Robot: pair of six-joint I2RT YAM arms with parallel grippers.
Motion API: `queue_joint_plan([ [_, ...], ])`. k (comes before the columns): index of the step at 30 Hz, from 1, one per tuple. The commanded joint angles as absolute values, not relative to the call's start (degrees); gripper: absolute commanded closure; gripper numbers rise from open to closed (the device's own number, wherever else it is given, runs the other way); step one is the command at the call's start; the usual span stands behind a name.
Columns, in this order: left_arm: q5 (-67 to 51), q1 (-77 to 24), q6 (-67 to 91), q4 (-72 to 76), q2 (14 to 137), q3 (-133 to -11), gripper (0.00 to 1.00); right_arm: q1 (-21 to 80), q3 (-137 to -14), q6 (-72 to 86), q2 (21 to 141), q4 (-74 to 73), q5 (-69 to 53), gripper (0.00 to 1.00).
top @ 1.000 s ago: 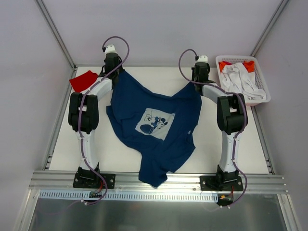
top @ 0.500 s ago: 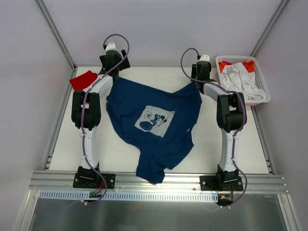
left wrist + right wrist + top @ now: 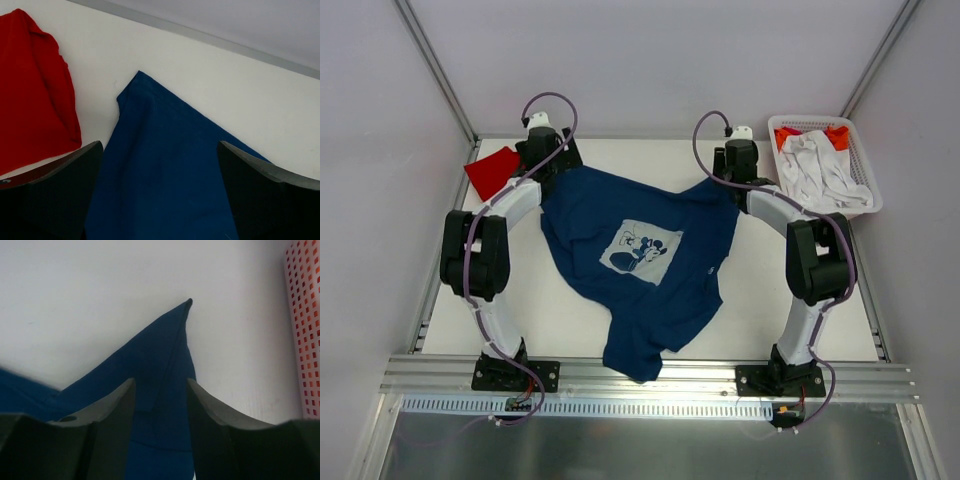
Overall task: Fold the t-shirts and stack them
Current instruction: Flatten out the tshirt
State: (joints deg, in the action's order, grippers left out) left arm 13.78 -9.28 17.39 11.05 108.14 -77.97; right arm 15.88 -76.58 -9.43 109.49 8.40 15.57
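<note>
The navy blue t-shirt (image 3: 640, 250) lies spread on the white table, its pale cartoon print facing up and its lower part hanging over the near edge. My left gripper (image 3: 546, 160) hovers over its far left corner (image 3: 165, 165), jaws wide apart and holding nothing. Over the far right corner (image 3: 172, 345) my right gripper (image 3: 160, 385) is open too, and the cloth lies flat under the gap. The red t-shirt (image 3: 492, 168) lies folded at the table's far left, left of the left gripper (image 3: 160, 150); it shows as a folded red cloth (image 3: 35, 90) in the left wrist view.
A white slatted basket (image 3: 860, 150) holding white and orange cloth stands at the far right corner, close to my right gripper (image 3: 734, 172); its wall (image 3: 302, 315) shows in the right wrist view. Grey walls enclose the table.
Both grippers have opened and let go of the navy shirt's far corners, which dropped flat on the table. The left arm's elbow has swung out to the left.
</note>
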Motion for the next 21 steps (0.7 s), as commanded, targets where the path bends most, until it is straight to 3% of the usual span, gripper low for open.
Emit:
queue_joint_plan([
  [1,13.19,-8.88,20.04,11.52,101.00,-73.66,0.01,18.01,-74.45,-7.38,104.95,7.91,15.20,0.53],
  [9,12.66,-9.14,21.62,11.16,93.70,-64.78,0.01,19.60,-71.55,-4.40,105.55,7.38,14.15,0.61],
  [21,12.83,-9.23,22.32,10.99,91.32,-62.23,0.01,18.64,-71.89,-3.25,110.30,8.43,12.92,0.62],
])
